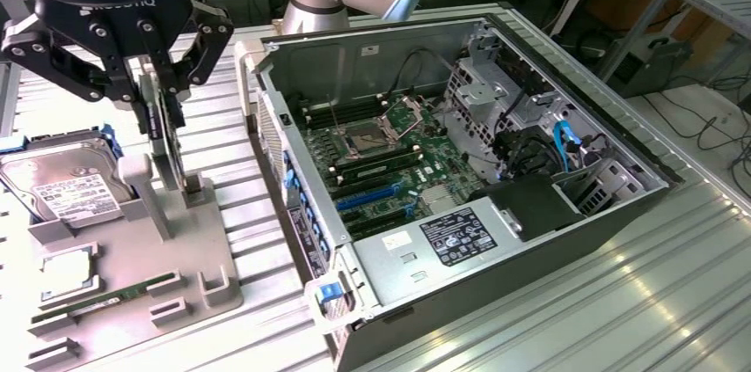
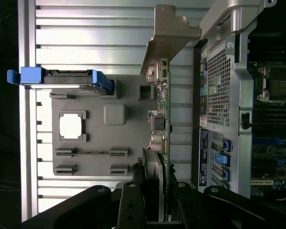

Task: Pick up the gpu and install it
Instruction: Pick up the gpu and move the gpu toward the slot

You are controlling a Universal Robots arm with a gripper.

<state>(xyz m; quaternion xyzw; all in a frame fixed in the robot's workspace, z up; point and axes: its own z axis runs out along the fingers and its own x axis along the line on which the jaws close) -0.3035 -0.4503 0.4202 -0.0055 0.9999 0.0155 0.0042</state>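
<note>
The gpu (image 1: 171, 150) is a thin dark card seen edge-on, standing upright over the slot post of the grey holder tray (image 1: 129, 288) at the exterior view's left. My black gripper (image 1: 158, 104) comes down from above and is shut on the card's upper edge. I cannot tell whether the card's lower end still rests in the slot. In the wrist view the gpu (image 2: 163, 124) runs as a narrow green strip with connectors to its silver end bracket (image 2: 170, 33). There the gripper (image 2: 155, 200) clamps it between dark fingers (image 2: 131, 200).
An open computer case (image 1: 516, 240) lies to the right of the tray, its motherboard (image 1: 388, 156) and blue slots (image 1: 366, 198) exposed. A hard drive (image 1: 65, 187) and a RAM stick (image 1: 112, 297) sit in the tray. The case's rear panel (image 2: 219, 95) is close beside the card.
</note>
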